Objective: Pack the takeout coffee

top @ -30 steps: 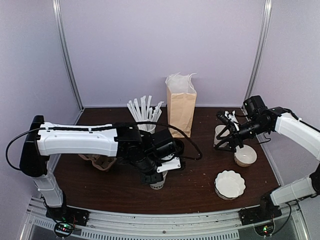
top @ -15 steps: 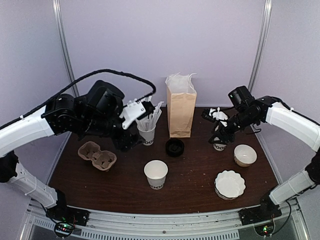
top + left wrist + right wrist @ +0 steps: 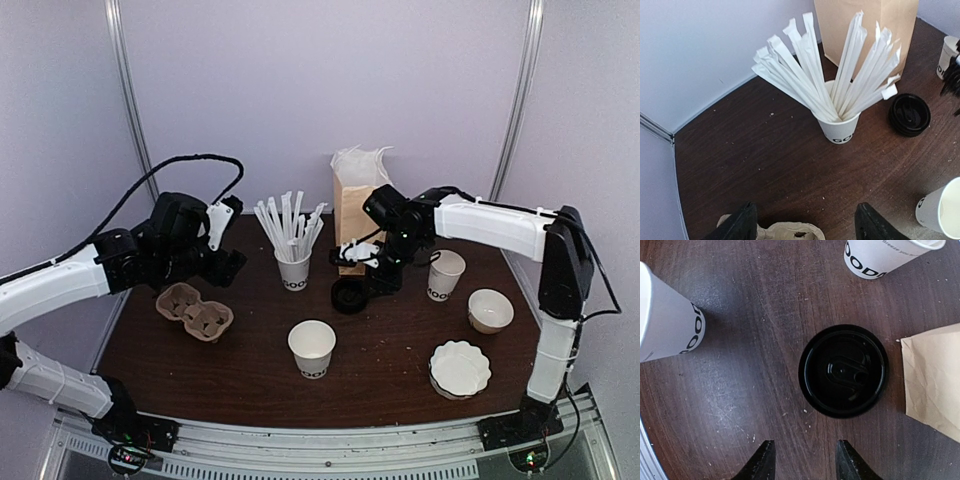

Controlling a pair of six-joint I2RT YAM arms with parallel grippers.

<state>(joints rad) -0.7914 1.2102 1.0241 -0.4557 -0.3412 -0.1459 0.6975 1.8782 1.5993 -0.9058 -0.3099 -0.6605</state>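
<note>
In front of the right fingers: a round black plastic lid lies flat on top of a stack of lids on the dark brown table. It sits on no cup.
Right gripper: its fingers are spread apart with nothing between them. Their tips stop just short of the lid.
Off to the left of the right fingers: a white paper cup with black letters, open on top.
Past the lid on the right: a corner of the tan paper bag.
Left gripper: its fingers are spread wide and hold nothing.
Under the left fingers: a brown pulp cup tray.
Ahead of the left fingers: a white paper cup full of wrapped white straws.
</note>
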